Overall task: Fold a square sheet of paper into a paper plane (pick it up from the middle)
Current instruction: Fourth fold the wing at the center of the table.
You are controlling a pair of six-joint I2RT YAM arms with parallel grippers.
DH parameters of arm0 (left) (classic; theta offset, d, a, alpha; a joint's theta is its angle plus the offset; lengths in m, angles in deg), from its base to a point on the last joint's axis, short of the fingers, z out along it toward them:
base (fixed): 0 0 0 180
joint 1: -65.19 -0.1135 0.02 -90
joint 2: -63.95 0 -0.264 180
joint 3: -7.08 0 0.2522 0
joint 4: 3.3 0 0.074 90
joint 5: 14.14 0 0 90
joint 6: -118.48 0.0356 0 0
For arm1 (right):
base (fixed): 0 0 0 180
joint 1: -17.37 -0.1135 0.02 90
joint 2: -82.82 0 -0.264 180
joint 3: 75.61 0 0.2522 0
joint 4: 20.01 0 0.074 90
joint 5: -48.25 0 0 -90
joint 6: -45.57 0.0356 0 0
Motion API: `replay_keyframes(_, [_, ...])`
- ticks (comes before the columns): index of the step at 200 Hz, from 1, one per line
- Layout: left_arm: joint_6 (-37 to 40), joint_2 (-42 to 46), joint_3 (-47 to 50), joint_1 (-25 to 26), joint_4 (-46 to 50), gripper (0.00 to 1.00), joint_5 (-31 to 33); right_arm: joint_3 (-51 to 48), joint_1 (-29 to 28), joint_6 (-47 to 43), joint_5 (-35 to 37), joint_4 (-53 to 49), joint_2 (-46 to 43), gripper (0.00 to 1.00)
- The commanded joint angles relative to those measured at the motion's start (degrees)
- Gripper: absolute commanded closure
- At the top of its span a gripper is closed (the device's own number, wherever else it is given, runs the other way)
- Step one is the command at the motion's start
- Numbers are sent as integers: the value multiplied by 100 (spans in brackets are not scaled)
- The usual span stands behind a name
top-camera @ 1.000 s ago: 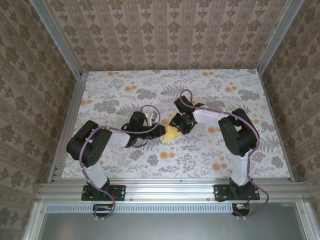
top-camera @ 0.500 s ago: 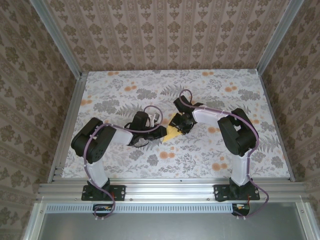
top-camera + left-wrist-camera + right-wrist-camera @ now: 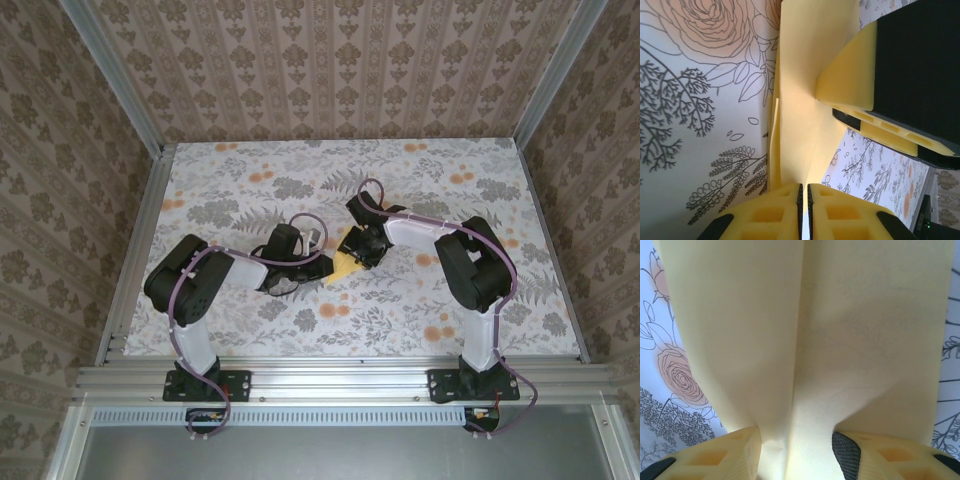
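The pale-yellow sheet of paper [image 3: 345,268] lies folded at the middle of the table, between the two arms, with a long crease up its centre [image 3: 805,315]. My left gripper [image 3: 326,262] reaches it from the left. Its jaws [image 3: 804,187] are pressed together at the paper's narrow end [image 3: 800,100], shut on its edge. My right gripper [image 3: 361,248] comes down on the paper from the right. Its fingers [image 3: 846,452] stand apart on either side of the crease, with the paper bulging between them. One right finger [image 3: 850,75] rests on the paper in the left wrist view.
The table [image 3: 250,190] carries a cloth printed with grey leaves and orange flowers [image 3: 434,332]. Aluminium rails [image 3: 330,380] run along its near edge, and patterned walls close in the other three sides. Both arms' elbows [image 3: 180,285] [image 3: 475,265] stand out toward the table's sides.
My left gripper has come down lower at the paper, and about as much of the yellow shows in the top view as before. The right arm has hardly moved.
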Motion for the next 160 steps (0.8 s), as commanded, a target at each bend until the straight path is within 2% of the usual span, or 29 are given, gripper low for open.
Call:
replay_keyframes(1, [157, 10, -81, 16, 231, 86, 131, -545, 31, 133, 840, -1264, 839, 50])
replay_keyframes(111, [164, 160, -20, 25, 357, 85, 389, -592, 31, 378, 785, -1259, 959, 50])
replay_keyframes(160, [157, 729, 192, 50, 18, 79, 216, -589, 40, 470, 735, -1271, 1071, 48])
